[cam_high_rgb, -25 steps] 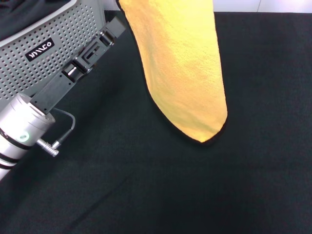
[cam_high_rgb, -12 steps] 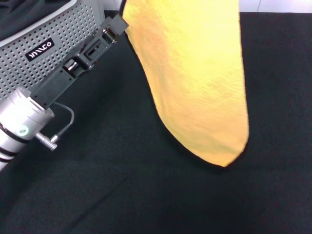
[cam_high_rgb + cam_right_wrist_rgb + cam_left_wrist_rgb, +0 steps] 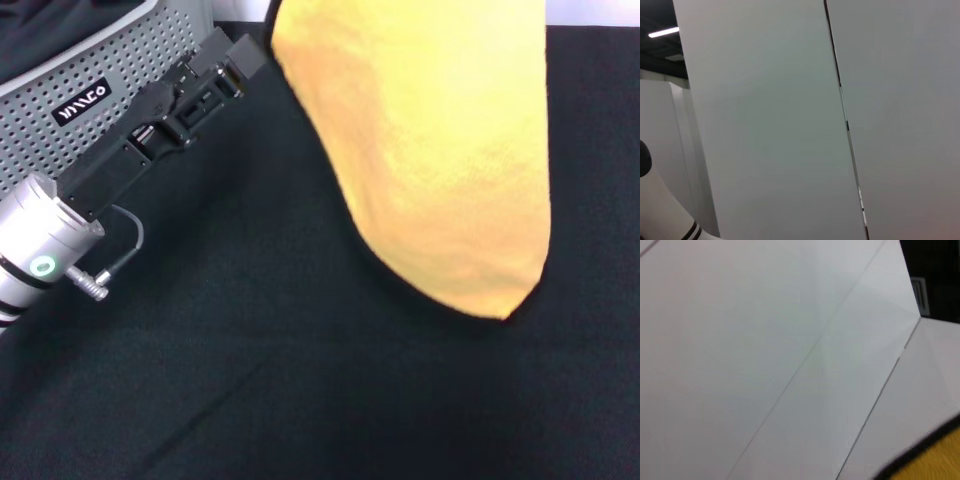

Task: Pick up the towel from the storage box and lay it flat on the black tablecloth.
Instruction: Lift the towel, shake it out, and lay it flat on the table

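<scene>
- One large black tablecloth (image 3: 300,400) fills most of the head view and lies bare; nothing is spread on it yet.
- The towel (image 3: 440,160), yellow-orange side showing, hangs clear of the storage box (image 3: 90,110). Its black-trimmed lower corner dangles over the right part of the cloth, and what holds its top lies beyond the picture's upper edge.
- The box sits at the far left, its black label facing the camera.
- The left gripper (image 3: 215,75) reaches in front of the box, close to the towel's left edge; its jaws are open.
- The right gripper is out of view.
- Judged so: picking done, lowering and flattening left.
</scene>
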`<state>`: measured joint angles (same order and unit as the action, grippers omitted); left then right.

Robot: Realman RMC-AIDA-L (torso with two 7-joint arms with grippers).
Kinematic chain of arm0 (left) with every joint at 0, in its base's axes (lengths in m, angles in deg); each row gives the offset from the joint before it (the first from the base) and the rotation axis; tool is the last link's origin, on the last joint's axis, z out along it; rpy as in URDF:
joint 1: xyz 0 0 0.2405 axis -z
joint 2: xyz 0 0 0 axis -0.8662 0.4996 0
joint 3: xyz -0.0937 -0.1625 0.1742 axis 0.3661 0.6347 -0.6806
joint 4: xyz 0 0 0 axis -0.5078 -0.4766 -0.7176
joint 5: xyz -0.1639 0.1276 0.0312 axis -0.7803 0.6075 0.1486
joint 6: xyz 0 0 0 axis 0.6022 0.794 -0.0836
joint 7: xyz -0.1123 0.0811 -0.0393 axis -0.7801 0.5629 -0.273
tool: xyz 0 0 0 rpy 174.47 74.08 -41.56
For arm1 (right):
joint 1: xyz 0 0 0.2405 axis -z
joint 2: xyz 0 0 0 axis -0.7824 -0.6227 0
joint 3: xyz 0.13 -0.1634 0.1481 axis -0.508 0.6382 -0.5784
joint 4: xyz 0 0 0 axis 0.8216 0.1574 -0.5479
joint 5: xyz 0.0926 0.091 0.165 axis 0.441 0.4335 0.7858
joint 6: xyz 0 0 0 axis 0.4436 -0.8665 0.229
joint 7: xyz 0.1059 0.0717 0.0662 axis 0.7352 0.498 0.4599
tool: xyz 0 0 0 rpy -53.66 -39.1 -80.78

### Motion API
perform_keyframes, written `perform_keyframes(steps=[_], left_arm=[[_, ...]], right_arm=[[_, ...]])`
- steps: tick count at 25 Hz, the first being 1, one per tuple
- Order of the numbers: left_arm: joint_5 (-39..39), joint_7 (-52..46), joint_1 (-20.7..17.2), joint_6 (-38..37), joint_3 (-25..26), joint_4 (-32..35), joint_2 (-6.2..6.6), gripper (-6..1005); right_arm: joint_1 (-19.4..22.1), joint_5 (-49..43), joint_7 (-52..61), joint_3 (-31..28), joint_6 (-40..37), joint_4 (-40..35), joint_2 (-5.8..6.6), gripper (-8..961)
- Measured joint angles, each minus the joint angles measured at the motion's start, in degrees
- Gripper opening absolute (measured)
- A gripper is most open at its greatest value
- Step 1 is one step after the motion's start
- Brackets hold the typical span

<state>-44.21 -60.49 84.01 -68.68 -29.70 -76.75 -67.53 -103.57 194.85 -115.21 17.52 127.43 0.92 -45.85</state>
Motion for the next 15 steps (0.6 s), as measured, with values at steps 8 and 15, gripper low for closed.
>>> perform_keyframes(steps=[8,15], left_arm=[[1.3,6.3,1.0,0.0,0.2,-0.1,0.04,871],[1.1,7.5,1.3,0.4,1.9,-0.2,0.73,870]], right_arm=[[-2.3,-0.1,2.4,0.1,0.7,-3.4,2.45,19],[-4.1,-1.4,4.2,0.4,0.9,-4.4,5.08,21]])
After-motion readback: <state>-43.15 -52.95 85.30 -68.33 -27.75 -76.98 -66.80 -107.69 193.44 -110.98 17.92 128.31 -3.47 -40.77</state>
